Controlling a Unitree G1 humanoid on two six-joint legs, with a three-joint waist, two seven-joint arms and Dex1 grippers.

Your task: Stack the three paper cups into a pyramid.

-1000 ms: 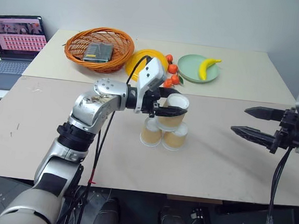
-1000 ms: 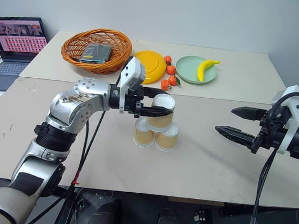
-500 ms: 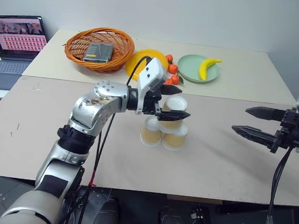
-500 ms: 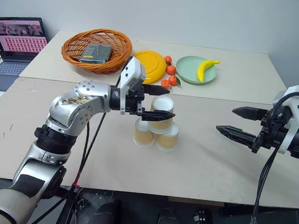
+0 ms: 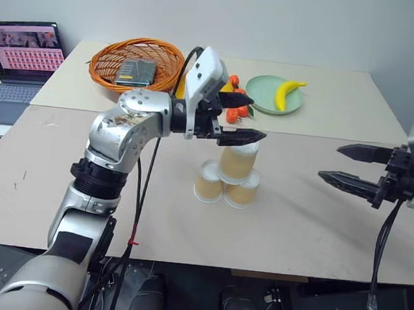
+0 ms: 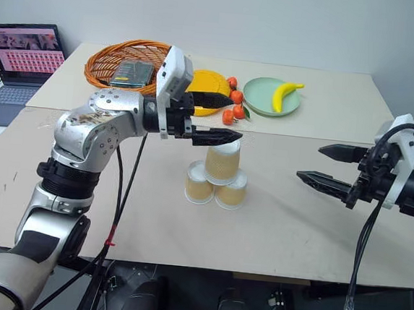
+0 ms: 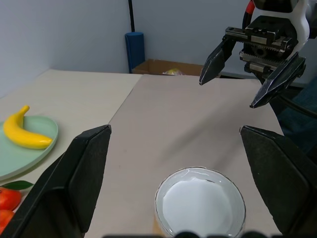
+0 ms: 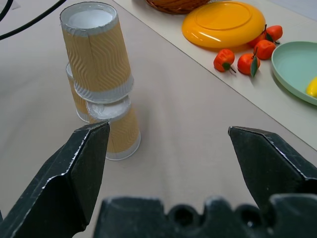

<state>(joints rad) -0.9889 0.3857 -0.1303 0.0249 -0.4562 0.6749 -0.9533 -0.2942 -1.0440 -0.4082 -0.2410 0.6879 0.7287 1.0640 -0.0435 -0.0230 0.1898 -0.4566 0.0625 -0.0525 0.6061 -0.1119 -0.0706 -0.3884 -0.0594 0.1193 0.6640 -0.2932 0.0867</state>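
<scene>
Above the cup pyramid, the left hand [image 5: 240, 119] is hovering with its two black fingers spread wide and holding nothing, pointing level across the desk [image 5: 295, 221] toward three o'clock. Directly beneath it the top cup [image 5: 238, 160] is standing upside down, white base up, resting on the two lower cups [image 5: 226, 188], which are sitting side by side and touching near the middle of the desk. Together the three paper cups are forming a pyramid, and from the right wrist view the top cup is looking slightly off-centre on its supports, though upright.

Out at three o'clock, well apart from the stack, the right hand [image 5: 351, 166] is waiting with its fingers likewise apart and empty, aimed back toward the cups.

Beyond the stack, at twelve o'clock, a yellow plate [image 6: 207, 90], some small oranges [image 6: 233, 106], a green plate [image 5: 266, 95] carrying a banana [image 5: 285, 94], and a wicker basket [image 5: 136, 65] at eleven o'clock are sitting untouched; a laptop [image 5: 23, 59] is glowing at ten o'clock.

Judging by the layout, the placing step appears finished and the release is complete. What remains calls for drawing the left hand clear, upward or back toward nine o'clock, without its lower finger brushing the top cup, since a light knock would likely topple the stack.
</scene>
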